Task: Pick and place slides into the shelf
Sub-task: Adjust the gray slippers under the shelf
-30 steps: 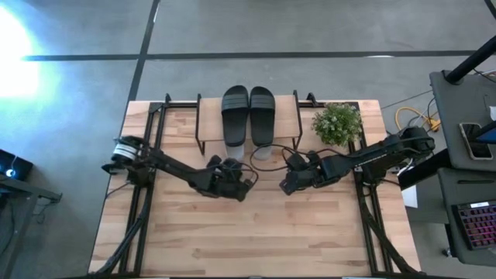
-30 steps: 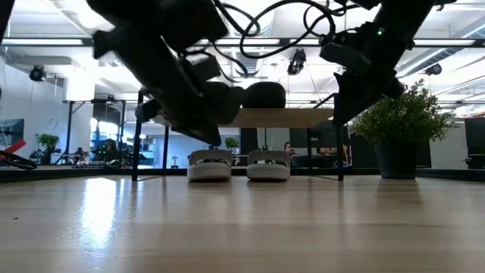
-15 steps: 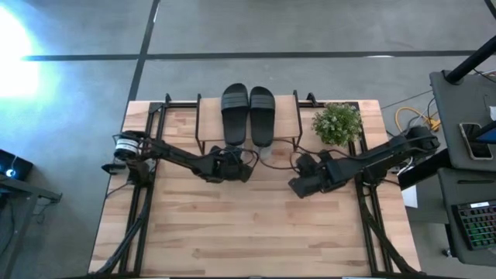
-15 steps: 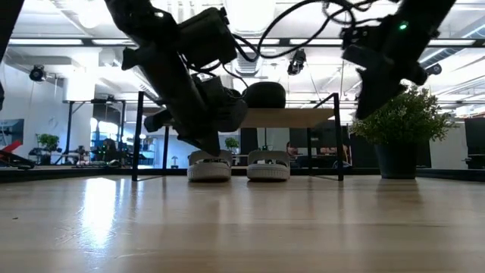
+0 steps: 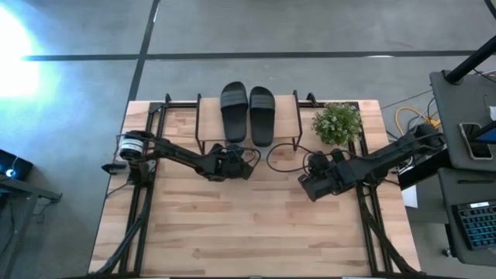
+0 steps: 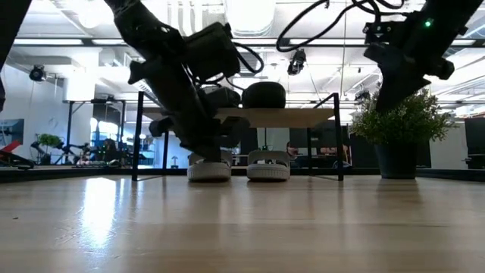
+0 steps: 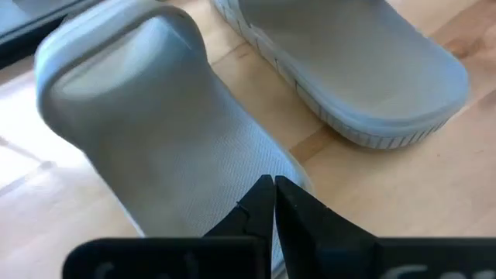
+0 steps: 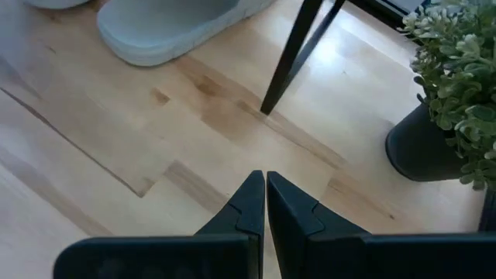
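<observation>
Two black slides [image 5: 235, 112] [image 5: 262, 115] lie side by side on the shelf's top board [image 5: 285, 116]. Two light grey slides [image 6: 209, 168] [image 6: 268, 168] stand on the table under the shelf, soles down. My left gripper [image 5: 231, 149] is shut at the shelf's near edge, over the left grey slide [image 7: 155, 116]; the other grey slide [image 7: 349, 70] lies beside it. My right gripper [image 5: 304, 186] is shut and hangs in the air to the right of the shelf, touching nothing. My left gripper [image 7: 273, 194] has its shut fingertips down on the left grey slide's footbed near the heel end [image 7: 232, 178]. It comes slanting down from the table's left side. The slide lies flat on the table, toe end under the shelf.
A potted plant [image 5: 337, 124] stands at the shelf's right end, close to my right arm, and also shows in the right wrist view [image 8: 457, 77]. The shelf's thin black leg [image 8: 298, 54] stands ahead of my right gripper. Bare tabletop [image 5: 248, 232] lies toward the near edge.
My left gripper has moved toward the far edge and down onto the left grey slide at the shelf. My right gripper has drawn back toward the table's right edge and risen, away from the shelf. Both stay shut.
</observation>
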`<action>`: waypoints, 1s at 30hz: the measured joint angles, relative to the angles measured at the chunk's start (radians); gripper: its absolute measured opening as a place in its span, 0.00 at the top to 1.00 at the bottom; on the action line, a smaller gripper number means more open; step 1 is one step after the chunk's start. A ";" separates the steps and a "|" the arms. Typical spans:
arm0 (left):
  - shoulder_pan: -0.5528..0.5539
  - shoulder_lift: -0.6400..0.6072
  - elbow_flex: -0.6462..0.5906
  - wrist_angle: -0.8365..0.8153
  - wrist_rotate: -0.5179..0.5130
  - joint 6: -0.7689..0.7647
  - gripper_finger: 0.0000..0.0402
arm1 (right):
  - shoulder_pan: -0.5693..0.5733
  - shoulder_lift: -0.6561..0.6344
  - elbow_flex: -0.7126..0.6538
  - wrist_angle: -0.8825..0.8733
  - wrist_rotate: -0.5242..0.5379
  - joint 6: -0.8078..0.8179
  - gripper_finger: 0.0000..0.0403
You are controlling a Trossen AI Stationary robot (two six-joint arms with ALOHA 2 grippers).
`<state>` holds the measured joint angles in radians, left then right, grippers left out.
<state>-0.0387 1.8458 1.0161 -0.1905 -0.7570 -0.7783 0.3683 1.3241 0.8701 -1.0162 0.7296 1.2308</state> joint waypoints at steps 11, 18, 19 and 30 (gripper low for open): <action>-0.076 -0.014 0.018 -0.008 -0.208 0.078 1.00 | 0.000 -0.046 -0.067 -0.002 -0.008 0.052 0.98; -0.092 -0.003 0.005 -0.083 -0.251 -0.116 1.00 | 0.000 -0.046 -0.069 -0.002 -0.029 0.051 0.98; -0.092 0.004 0.004 -0.097 -0.248 -0.149 1.00 | 0.000 -0.046 -0.069 -0.001 -0.029 0.051 0.98; -0.089 0.110 0.053 -0.099 -0.186 -0.185 1.00 | 0.000 -0.046 -0.073 -0.002 -0.023 0.049 0.98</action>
<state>-0.1279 1.9556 1.0686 -0.2895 -0.9427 -0.9630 0.3683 1.2780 0.7967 -1.0180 0.7071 1.2800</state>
